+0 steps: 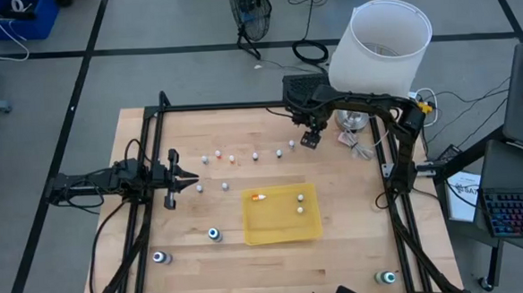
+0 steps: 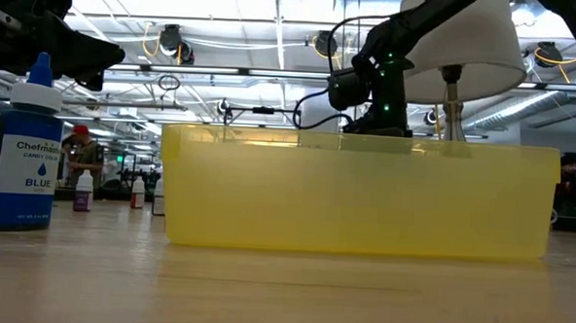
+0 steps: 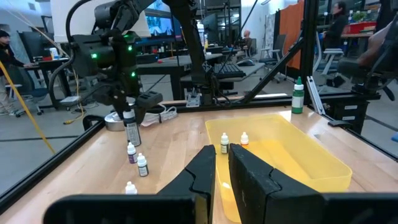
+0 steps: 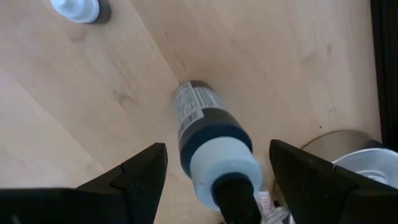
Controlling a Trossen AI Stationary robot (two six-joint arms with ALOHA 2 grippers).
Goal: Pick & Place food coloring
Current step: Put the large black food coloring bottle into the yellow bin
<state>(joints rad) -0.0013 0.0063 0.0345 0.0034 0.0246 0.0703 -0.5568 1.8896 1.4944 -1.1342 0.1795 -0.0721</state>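
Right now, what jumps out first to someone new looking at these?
The yellow tray at mid-table, with three small bottles inside. The right hand hangs open over a dark bottle standing at the table's far side, fingers either side but not touching. The left hand waits slightly open, left of the tray.

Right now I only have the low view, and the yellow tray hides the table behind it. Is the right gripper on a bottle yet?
Observer: Not gripping. The right gripper stands open over an upright dark bottle, one finger either side.
Operator: Anything placed already?
Observer: The tray holds three small bottles, one orange, two white.
Operator: And the left arm?
Observer: The left gripper is slightly open and empty, on its own side of the tray, apart from it.
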